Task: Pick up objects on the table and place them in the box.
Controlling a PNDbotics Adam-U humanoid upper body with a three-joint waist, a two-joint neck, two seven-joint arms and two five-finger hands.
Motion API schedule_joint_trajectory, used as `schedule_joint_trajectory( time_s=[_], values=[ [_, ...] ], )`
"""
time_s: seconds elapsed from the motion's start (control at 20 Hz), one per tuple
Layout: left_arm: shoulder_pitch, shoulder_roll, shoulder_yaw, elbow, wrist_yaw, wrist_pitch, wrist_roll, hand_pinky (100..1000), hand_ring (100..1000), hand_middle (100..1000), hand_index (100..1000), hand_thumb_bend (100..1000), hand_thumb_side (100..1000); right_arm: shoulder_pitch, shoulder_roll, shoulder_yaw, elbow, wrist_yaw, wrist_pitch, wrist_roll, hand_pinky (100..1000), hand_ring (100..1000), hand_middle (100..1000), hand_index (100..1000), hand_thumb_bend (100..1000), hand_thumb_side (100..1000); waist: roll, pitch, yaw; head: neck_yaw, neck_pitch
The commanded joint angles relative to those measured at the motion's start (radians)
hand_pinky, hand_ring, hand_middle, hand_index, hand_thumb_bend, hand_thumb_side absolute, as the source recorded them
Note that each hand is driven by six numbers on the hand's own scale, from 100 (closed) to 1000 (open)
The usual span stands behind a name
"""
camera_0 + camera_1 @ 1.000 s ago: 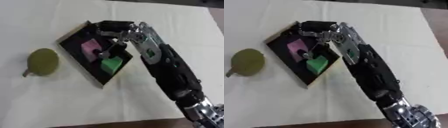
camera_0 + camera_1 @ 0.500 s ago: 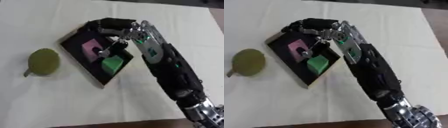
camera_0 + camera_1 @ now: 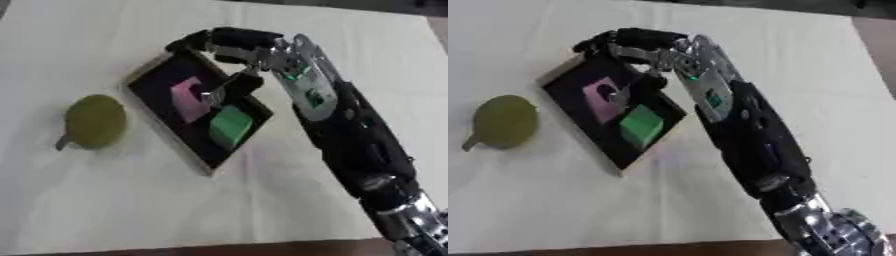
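A shallow box with a black inside and a tan rim (image 3: 169,131) lies askew at mid-table. A pink block (image 3: 188,97) and a green block (image 3: 229,127) rest inside it. An olive-green pear-shaped object (image 3: 94,121) with a short stem sits on the cloth just left of the box. My right hand (image 3: 236,42) hovers over the box's far corner. Its fingers stretch leftward and the thumb hangs down toward the pink block, with nothing held. The left hand shows in no view.
A white cloth (image 3: 105,210) covers the table. My right forearm (image 3: 350,135) crosses from the lower right corner up to the box. A dark strip runs along the table's near edge.
My right hand has lifted a little and drifted toward the box's far corner, its fingers spreading leftward. The blocks and the green object have stayed put.
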State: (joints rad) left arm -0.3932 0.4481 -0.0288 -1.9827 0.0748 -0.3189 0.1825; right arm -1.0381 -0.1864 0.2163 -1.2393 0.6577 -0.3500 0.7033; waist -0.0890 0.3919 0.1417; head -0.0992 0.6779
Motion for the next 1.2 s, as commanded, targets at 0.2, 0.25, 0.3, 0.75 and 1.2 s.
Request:
schedule_joint_trajectory(
  time_s=[0.2,0.25,0.3,0.75,1.2],
  values=[
    [-0.010,0.010,-0.001,-0.017,0.004,0.004,-0.008,663,814,795,808,100,627,-0.056,-0.039,-0.025,0.051,-0.082,0.021,0.065,1000,1000,844,1000,100,233,0.005,-0.026,0.002,0.008,0.015],
    [-0.010,0.010,0.000,-0.017,0.004,0.005,-0.008,663,814,795,808,100,627,-0.060,-0.041,-0.028,0.051,-0.092,0.022,0.069,1000,1000,842,1000,100,230,0.005,-0.026,0.002,0.008,0.015],
    [-0.011,0.010,0.000,-0.017,0.004,0.005,-0.008,663,814,795,808,100,626,-0.062,-0.043,-0.033,0.048,-0.100,0.023,0.071,1000,1000,837,1000,100,217,0.005,-0.026,0.002,0.008,0.016],
    [-0.003,0.013,0.003,-0.017,0.001,0.005,-0.002,661,814,795,808,100,626,-0.071,-0.147,-0.094,-0.093,-0.281,0.070,0.048,1000,1000,806,1000,100,198,0.008,-0.032,-0.007,0.009,0.017],
    [0.008,0.019,0.014,-0.017,-0.008,0.002,0.017,661,815,795,808,100,622,0.047,-0.407,-0.149,-0.314,-0.577,0.162,-0.106,1000,990,741,906,100,317,0.016,-0.033,-0.027,0.034,0.009]
  ],
)
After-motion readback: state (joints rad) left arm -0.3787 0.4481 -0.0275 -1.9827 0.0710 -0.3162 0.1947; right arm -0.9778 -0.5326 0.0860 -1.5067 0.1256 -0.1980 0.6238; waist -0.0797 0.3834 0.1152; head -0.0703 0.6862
